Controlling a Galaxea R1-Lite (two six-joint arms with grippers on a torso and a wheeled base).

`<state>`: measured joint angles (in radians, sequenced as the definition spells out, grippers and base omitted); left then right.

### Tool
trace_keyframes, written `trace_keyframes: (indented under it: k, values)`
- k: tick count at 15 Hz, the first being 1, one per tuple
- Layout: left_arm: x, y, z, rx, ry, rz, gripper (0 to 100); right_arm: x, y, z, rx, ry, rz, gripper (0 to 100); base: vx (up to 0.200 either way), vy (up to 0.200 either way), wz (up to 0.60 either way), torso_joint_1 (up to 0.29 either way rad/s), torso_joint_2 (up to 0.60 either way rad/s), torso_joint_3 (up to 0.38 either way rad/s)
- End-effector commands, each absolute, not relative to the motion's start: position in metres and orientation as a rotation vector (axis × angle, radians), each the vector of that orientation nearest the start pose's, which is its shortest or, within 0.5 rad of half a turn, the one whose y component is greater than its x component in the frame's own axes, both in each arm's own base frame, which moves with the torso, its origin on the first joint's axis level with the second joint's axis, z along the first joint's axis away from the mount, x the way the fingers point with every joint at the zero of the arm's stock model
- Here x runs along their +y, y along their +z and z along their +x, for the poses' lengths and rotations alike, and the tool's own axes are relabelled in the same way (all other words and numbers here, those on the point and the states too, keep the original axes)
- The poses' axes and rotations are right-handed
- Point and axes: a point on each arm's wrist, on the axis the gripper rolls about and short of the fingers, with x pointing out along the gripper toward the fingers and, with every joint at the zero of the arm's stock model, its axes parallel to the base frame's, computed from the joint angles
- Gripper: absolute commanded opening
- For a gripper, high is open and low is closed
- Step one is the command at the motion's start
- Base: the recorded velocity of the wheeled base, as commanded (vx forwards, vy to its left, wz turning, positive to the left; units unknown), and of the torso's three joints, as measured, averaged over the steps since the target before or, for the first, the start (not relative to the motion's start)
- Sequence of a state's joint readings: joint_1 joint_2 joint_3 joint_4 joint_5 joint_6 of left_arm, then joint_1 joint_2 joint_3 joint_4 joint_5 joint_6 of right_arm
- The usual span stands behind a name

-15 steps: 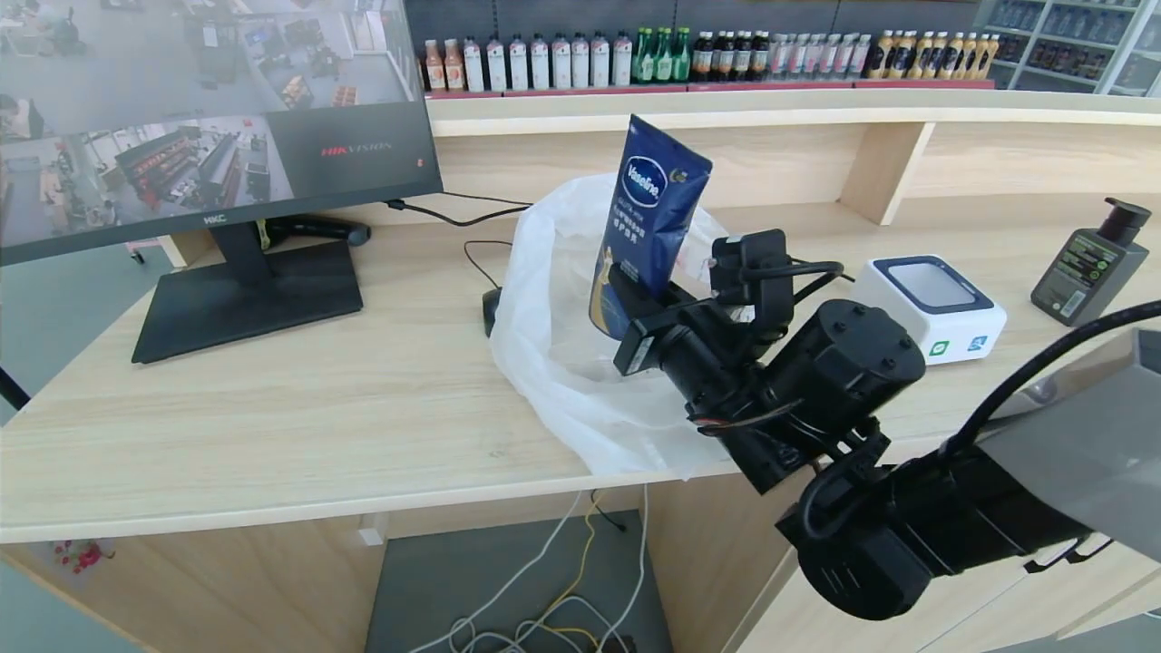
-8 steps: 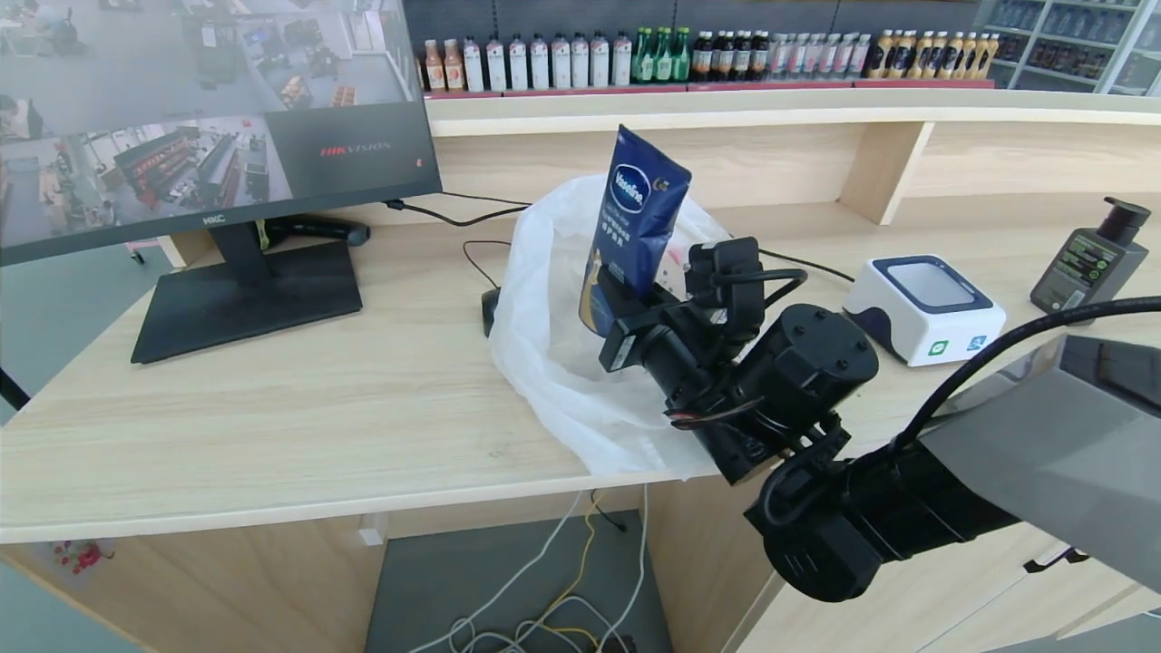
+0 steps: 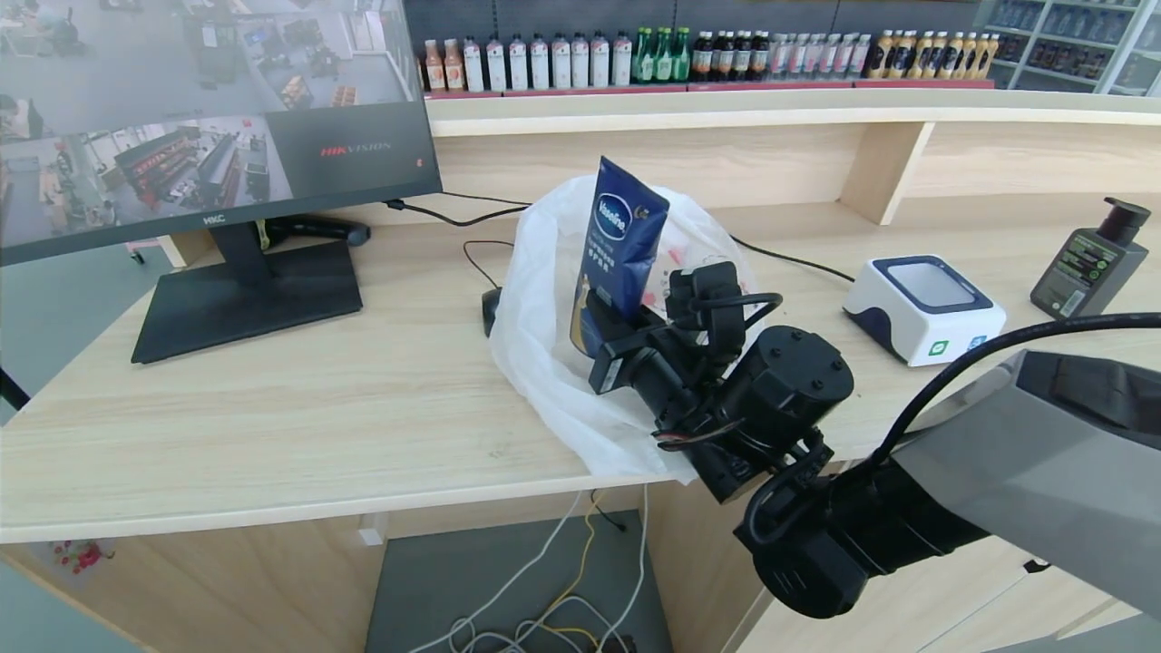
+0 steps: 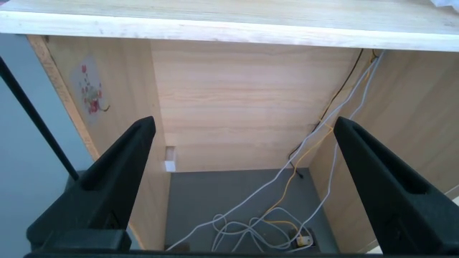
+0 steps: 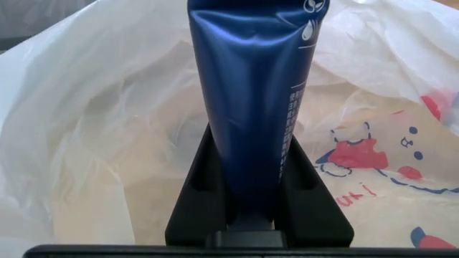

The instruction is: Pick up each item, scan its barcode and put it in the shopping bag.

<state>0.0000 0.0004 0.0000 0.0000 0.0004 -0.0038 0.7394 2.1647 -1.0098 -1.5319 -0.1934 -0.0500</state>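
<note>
At the back left corner of the worktop (image 3: pixel 299 408) stands the monitor (image 3: pixel 181 118), well out of my way. My left jaws hang below the front edge, fingers (image 4: pixel 118 179) spread wide with nothing between them, facing the loose cables (image 4: pixel 265 222) under the worktop. I judge that arm is parked low to leave the other one room. In the middle, reaching the front edge, slumps the white shopping bag (image 3: pixel 544 372) with its mouth gaping upward. My right jaws pinch the blue tube (image 3: pixel 619 240) by its lower end and hold it upright at that open mouth, which I judge lets it go straight down without snagging the thin plastic. Toward the right end sits the white scanner (image 3: pixel 923 308), and beyond it, near the right edge, a dark pump bottle (image 3: pixel 1088 263) not yet picked up. Against a second ago, my right arm has carried the tube leftward and lower, away from the scanner and in over the bag, while the bag, scanner and bottle have not shifted
</note>
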Motion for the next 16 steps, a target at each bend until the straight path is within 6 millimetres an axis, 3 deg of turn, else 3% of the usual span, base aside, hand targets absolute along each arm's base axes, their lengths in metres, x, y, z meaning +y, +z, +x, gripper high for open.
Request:
trace_keyframes:
  k: [1, 10, 16]
  values:
    - [0.0, 0.075, -0.023, 0.0, 0.002, -0.005, 100, 0.269, 0.151, 0.3, -0.339, 0.533, 0.115, 0, 0.0, 0.0, 0.0, 0.0, 0.0, 0.0]
    - [0.0, 0.075, -0.023, 0.0, 0.0, -0.005, 100, 0.271, 0.135, 0.303, -0.306, 0.535, 0.099, 0, 0.0, 0.0, 0.0, 0.0, 0.0, 0.0]
    - [0.0, 0.075, -0.023, 0.0, 0.0, -0.005, 100, 0.271, 0.134, 0.303, -0.307, 0.533, 0.099, 0, 0.0, 0.0, 0.0, 0.0, 0.0, 0.0]
